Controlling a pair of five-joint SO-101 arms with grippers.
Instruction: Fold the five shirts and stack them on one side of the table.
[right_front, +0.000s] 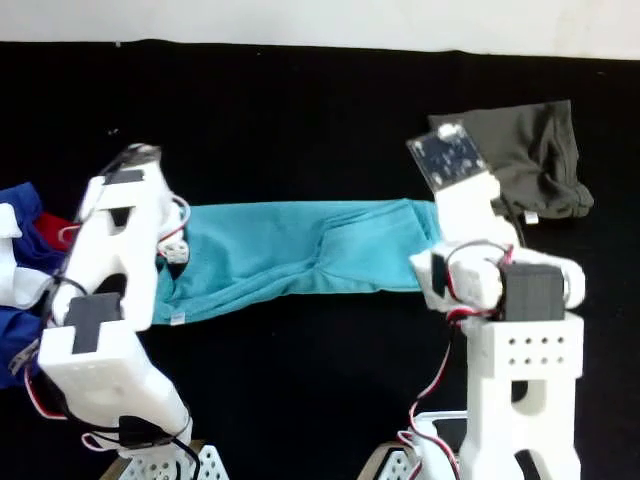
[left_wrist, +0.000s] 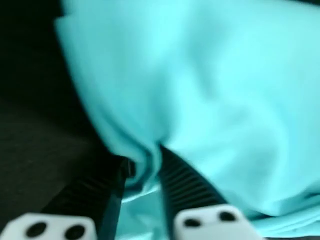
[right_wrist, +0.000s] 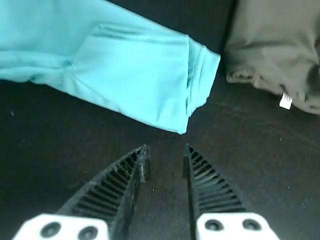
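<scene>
Fabric is pinched in the left jaws: a fold of the teal shirt (left_wrist: 210, 90) runs down between them and they are closed tight on it, with more of the cloth spreading beyond the tips. From above, the shirt lies as a long band from left to right across the middle of the black desk (right_front: 300, 390), its left end under the left arm (right_front: 110, 260). The right jaws stand open over bare desk, just on the near side of the shirt's right end, their tips close to the folded hem but apart from it. A dark grey shirt (right_wrist: 280, 50) lies folded at the far right, beside that end. Blue and red clothes (right_front: 25, 250) are heaped at the left edge.
</scene>
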